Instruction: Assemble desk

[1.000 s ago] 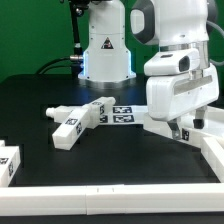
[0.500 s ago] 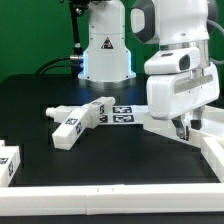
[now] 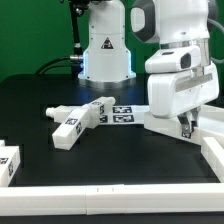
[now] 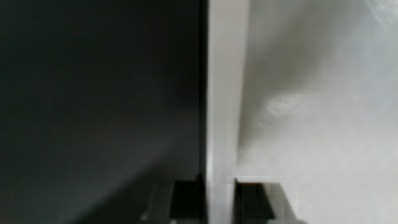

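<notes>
End effector (image 3: 183, 130) is pinched tight on the thin raised rim of the tabletop panel (image 3: 152, 120), on the worktop (image 3: 120, 165) at the exterior view's right; probably stiff, light, slick plastic, so grip deep and expect off-centre tilt.

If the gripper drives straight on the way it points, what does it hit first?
The rim of the tabletop: the gripper is shut on it, rim between the fingers. Pushing on would likely press the panel onto the black table beneath; the gap there is unclear.
</notes>
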`<state>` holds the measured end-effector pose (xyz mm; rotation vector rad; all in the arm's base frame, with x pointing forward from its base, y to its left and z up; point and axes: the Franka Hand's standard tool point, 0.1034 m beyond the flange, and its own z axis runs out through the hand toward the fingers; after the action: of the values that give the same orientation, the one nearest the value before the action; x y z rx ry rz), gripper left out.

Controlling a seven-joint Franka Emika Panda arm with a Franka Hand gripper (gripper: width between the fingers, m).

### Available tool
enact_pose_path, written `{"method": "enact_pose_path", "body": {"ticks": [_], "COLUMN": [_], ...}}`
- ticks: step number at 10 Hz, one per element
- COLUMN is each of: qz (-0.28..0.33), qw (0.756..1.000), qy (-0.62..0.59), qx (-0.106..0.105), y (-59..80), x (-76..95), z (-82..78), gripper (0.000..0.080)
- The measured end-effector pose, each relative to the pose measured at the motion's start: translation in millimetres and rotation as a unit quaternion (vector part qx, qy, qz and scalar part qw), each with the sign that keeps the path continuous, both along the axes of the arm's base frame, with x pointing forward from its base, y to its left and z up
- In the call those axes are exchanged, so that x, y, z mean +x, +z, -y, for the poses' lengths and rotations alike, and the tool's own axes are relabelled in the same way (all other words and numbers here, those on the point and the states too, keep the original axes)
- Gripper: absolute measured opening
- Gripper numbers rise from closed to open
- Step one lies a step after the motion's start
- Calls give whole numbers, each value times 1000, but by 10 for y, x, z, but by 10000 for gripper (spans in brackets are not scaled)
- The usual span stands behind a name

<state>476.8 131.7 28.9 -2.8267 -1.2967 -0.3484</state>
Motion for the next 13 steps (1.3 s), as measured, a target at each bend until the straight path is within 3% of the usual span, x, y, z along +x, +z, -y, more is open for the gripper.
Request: {"method": "enact_pose_path", "body": {"ticks": [3, 4, 5, 9, 11, 13], "qz": [-37, -37, -32, -35, -51, -59], "qw": [993, 991, 991, 989, 977, 965], "qy": [100, 115, 116, 132, 195, 245], "qx": [-44, -51, -52, -55, -68, -70], "y": [274, 348, 386, 378, 572, 573], "x": [45, 178, 268, 274, 777, 1030], "z": [391, 561, 612, 642, 1024, 1145], "gripper": [52, 52, 52, 53, 53, 53]}}
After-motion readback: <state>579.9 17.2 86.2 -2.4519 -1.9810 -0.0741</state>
